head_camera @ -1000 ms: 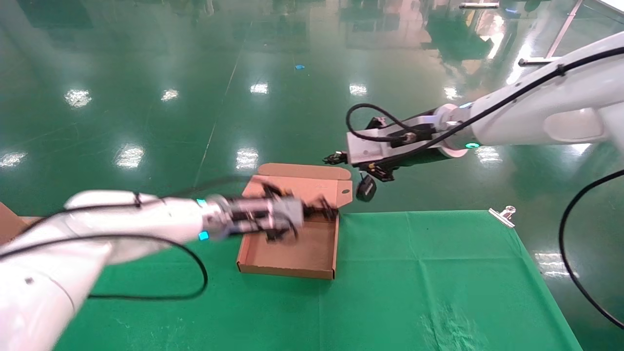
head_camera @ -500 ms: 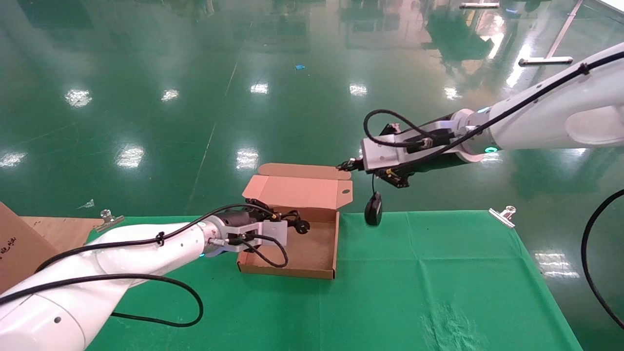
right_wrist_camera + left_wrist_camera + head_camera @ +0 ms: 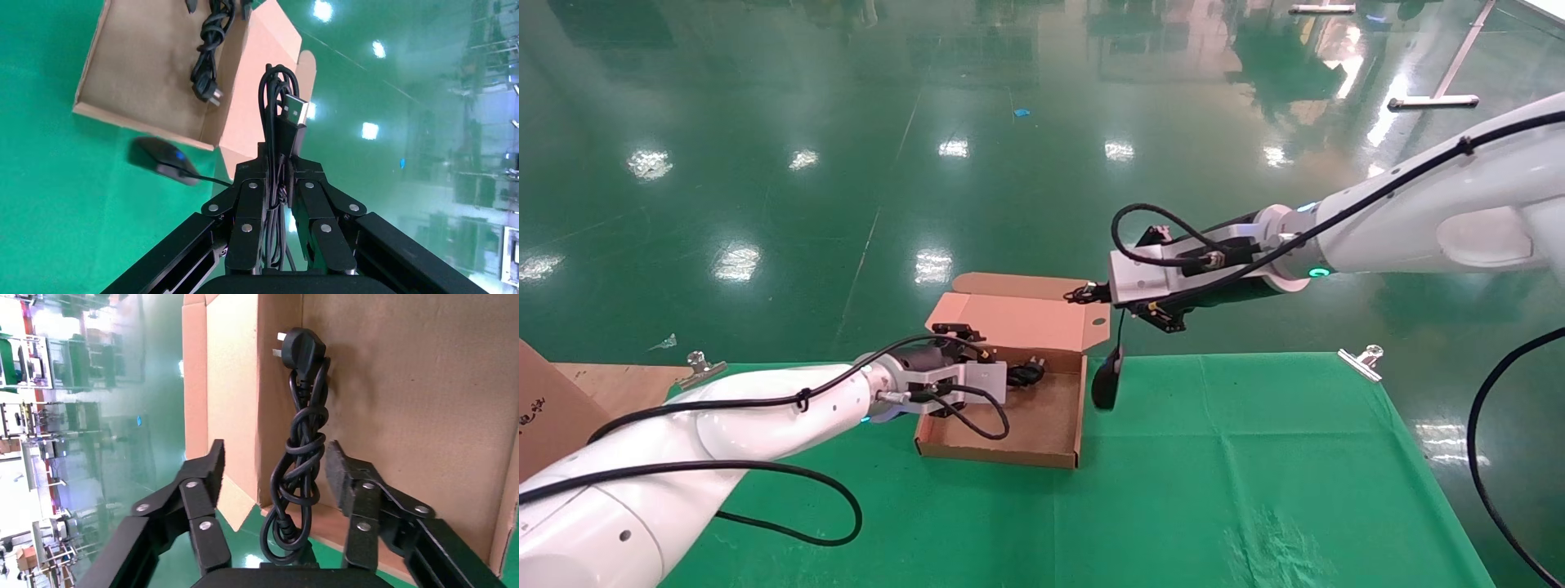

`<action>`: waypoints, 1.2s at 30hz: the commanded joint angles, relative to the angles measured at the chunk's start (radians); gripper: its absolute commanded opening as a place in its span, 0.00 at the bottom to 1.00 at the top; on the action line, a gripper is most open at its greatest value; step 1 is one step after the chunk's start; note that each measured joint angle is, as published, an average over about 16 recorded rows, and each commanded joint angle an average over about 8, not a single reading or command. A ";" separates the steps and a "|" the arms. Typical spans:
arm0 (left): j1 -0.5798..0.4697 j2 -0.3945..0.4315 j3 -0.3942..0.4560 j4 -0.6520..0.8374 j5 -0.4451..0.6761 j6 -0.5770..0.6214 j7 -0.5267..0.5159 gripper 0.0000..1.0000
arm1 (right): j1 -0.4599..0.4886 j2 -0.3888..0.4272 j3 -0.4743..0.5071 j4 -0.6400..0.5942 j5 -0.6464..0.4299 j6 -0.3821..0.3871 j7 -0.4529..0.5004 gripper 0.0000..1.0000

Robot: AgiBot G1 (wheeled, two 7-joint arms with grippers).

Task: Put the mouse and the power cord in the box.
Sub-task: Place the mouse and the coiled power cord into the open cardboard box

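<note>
Open brown cardboard box (image 3: 1042,425) on green table (image 3: 1254,474), lid upright, coiled black power cord (image 3: 1024,375) lying inside, black mouse (image 3: 1106,380) dangling by its thin cable just beside the box's right wall

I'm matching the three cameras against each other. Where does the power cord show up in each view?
Head view: power cord lies in the box, far corner.
Left wrist view: cord between the open left gripper pads.
Right wrist view: cord in the box.
Shared landmark: the box.
</note>
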 commanded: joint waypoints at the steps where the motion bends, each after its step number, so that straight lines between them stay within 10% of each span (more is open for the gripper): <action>1: -0.002 0.000 0.019 -0.002 0.000 -0.007 -0.017 1.00 | -0.004 -0.002 0.001 0.004 0.004 0.002 0.003 0.00; 13: -0.056 -0.030 0.005 0.097 -0.101 0.002 -0.038 1.00 | -0.071 -0.018 -0.050 0.190 0.063 0.068 0.092 0.00; 32: -0.056 -0.094 -0.131 0.199 -0.292 0.097 0.245 1.00 | -0.178 -0.023 -0.372 0.485 0.156 0.287 0.311 0.00; 36: -0.059 -0.090 -0.147 0.221 -0.313 0.107 0.285 1.00 | -0.182 -0.022 -0.419 0.500 0.172 0.310 0.334 0.24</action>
